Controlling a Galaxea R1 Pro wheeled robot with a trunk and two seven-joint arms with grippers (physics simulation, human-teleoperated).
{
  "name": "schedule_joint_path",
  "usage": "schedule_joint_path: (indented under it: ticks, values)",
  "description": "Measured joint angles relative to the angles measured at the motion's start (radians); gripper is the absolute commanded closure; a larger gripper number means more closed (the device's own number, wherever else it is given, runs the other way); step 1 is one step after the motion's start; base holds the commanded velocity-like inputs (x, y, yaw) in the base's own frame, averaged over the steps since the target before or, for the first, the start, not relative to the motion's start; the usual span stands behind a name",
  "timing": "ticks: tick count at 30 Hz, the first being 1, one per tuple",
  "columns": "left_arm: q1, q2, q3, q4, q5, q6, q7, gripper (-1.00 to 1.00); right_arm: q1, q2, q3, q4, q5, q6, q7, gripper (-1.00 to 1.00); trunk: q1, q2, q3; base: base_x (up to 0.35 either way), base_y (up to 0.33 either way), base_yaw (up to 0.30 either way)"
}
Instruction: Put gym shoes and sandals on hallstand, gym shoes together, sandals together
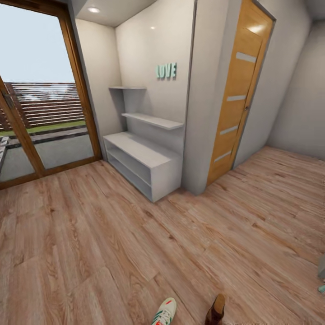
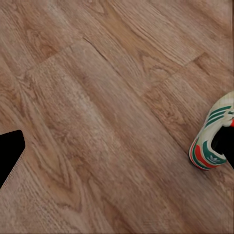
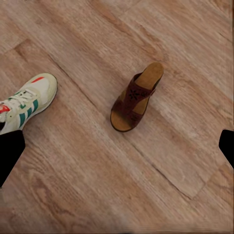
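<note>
Presently: corridor stock, shoes on floor, rack bare

Hallstand (image 1: 149, 158): pale grey, far centre-left against the wall, two open shelf rows, two stepped wall shelves above. Nothing seen on top or in the rows.

Corridor floor (image 1: 113, 234): light brown wood plank, grain visible, spread from the near edge to the hallstand.

Gym shoe (image 1: 164, 312): white, green stripes, red-orange accent; on the planks at the near edge, centre, cut off by the frame, well apart from the hallstand. Also seen from the right wrist camera (image 3: 25, 103), toe and laces, and from the left wrist camera (image 2: 213, 141), heel end with green and red bands; whether the same shoe, cannot tell.

Sandal (image 1: 216, 309): brown, on the floor just right of the gym shoe, apart from it. From the right wrist camera (image 3: 136, 96), flat on the planks, sole down, strap with a small cut pattern.

Grippers: dark finger tips at the edges of both wrist pictures, holding nothing; opening of either cannot be told.

Surroundings: "LOVE" lettering (image 1: 166, 70) on the wall above the shelves; wooden door (image 1: 237, 95) right of the hallstand; glass door (image 1: 40, 90) far left, fence beyond.
</note>
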Motion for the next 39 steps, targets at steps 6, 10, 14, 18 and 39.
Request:
schedule_joint_path:
  ticks: [6, 10, 14, 18, 39]
  values:
    - [0.000, 0.000, 0.000, 0.001, 0.000, 0.000, 0.000, -1.00, 0.000, 0.000, 0.000, 0.004, 0.000, 0.000, 0.000, -1.00, 0.000, 0.000, 0.004, 0.000, 0.150, -0.276]
    - [0.000, 0.000, 0.000, 0.001, 0.000, 0.000, 0.000, -1.00, 0.000, 0.000, 0.000, 0.005, 0.000, 0.000, 0.000, -1.00, 0.000, 0.000, 0.006, 0.000, 0.042, -0.283]
    - [0.000, 0.000, 0.000, 0.001, 0.000, 0.000, 0.000, -1.00, 0.000, 0.000, 0.000, 0.006, 0.000, 0.000, 0.000, -1.00, 0.000, 0.000, 0.008, 0.000, 0.015, -0.285]
    - [0.000, 0.000, 0.000, 0.001, 0.000, 0.000, 0.000, -1.00, 0.000, 0.000, 0.000, 0.006, 0.000, 0.000, 0.000, -1.00, 0.000, 0.000, 0.010, 0.000, 0.006, -0.286]
    - [0.000, 0.000, 0.000, 0.001, 0.000, 0.001, 0.000, -1.00, 0.000, 0.000, 0.000, 0.006, 0.000, 0.000, 0.000, -1.00, 0.000, 0.000, 0.011, 0.000, 0.001, -0.286]
